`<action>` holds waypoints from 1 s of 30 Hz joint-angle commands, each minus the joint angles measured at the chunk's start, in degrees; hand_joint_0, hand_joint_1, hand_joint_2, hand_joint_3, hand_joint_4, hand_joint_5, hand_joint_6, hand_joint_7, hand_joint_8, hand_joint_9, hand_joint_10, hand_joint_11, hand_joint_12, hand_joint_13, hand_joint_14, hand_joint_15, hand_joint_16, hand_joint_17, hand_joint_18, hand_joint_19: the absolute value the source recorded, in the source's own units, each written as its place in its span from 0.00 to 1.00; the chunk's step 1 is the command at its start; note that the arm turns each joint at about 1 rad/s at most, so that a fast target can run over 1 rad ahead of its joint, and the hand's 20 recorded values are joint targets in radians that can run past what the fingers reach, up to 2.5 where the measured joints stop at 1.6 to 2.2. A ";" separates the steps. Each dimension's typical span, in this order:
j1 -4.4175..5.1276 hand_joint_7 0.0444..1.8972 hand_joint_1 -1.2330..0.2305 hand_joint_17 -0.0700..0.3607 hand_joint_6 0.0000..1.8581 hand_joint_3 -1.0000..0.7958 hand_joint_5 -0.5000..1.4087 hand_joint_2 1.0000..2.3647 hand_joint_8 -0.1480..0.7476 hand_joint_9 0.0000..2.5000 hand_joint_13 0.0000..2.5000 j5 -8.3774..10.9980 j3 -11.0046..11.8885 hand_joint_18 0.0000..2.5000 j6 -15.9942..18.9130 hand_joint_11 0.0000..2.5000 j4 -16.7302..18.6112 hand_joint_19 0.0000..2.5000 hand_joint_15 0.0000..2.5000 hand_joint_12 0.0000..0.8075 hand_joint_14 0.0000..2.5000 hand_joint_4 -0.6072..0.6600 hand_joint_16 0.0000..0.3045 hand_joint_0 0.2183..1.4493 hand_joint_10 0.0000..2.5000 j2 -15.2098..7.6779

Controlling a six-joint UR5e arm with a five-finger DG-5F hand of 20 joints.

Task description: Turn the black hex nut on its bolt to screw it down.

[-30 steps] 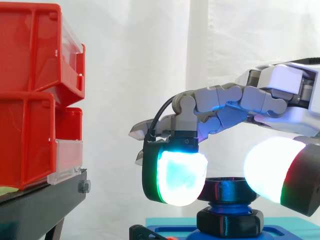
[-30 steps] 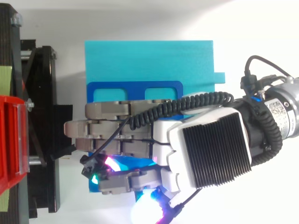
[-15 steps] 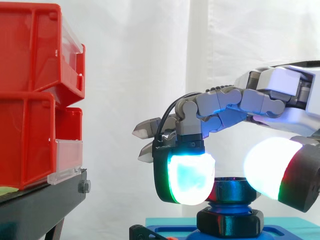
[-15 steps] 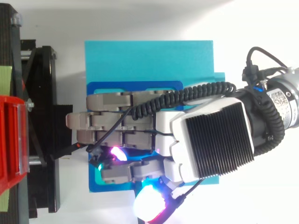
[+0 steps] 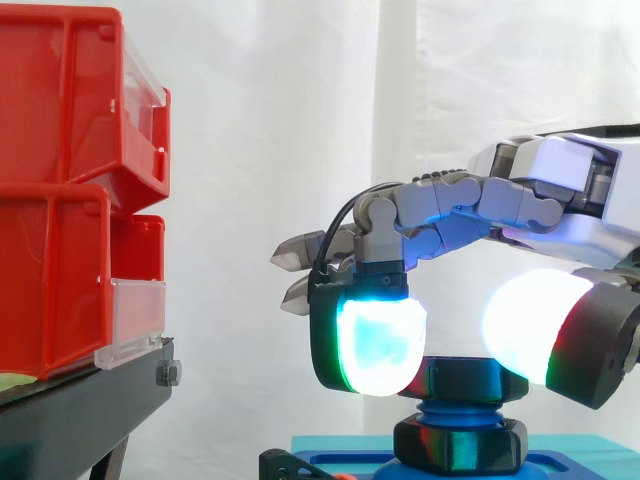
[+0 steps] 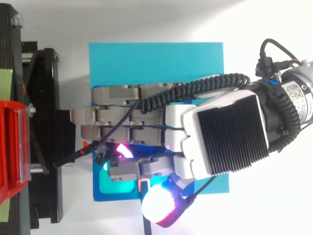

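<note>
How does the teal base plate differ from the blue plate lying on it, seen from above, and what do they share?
Colour: the teal base plate is light teal; the blue plate is deeper blue.
Extent: the teal base plate reaches further toward the view's top and right than the blue plate.
Surface: the blue plate has a cut-out window; the teal base plate's bare face is unbroken.
Both are flat with straight edges.

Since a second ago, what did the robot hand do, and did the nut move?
The hand slid sideways across the teal block, toward the top edge of the top view. In the side view it edged a little right, closer to the blue bolt. It took hold of nothing new that can be seen. The black nut looks unmoved, low on the bolt. The red bins and the block stayed put.
</note>
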 commanded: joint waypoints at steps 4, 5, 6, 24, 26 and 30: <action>-0.59 0.74 0.68 0.44 0.27 0.28 0.24 0.00 0.47 0.27 0.17 -1.07 0.01 0.13 0.00 0.00 0.54 0.07 0.01 0.44 0.00 0.63 0.17 0.24 0.00 0.00; -0.68 0.74 0.68 0.44 0.27 0.28 0.24 0.00 0.47 0.27 0.17 -1.15 0.01 0.13 0.00 0.00 0.54 0.07 0.01 0.44 0.00 0.63 0.17 0.24 0.00 0.00; -0.77 0.74 0.68 0.44 0.27 0.28 0.24 0.00 0.47 0.27 0.17 -1.15 0.01 0.13 0.00 0.00 0.54 0.07 0.01 0.44 0.00 0.63 0.17 0.24 0.00 0.00; -2.61 0.74 0.68 0.44 0.27 0.28 0.24 0.00 0.47 0.27 0.17 -3.26 0.01 0.13 0.00 0.00 0.62 0.06 0.01 0.44 0.00 0.63 0.17 0.24 0.00 0.00; -2.79 0.74 0.68 0.44 0.27 0.28 0.24 0.00 0.47 0.27 0.17 -3.26 0.01 0.13 0.00 0.00 0.62 0.06 0.01 0.44 0.00 0.63 0.17 0.24 0.00 0.00; -3.14 0.74 0.71 0.44 0.27 0.28 0.24 0.00 0.47 0.27 0.17 -3.61 0.01 0.13 0.00 0.00 1.06 0.07 0.01 0.45 0.00 0.62 0.18 0.23 0.00 0.00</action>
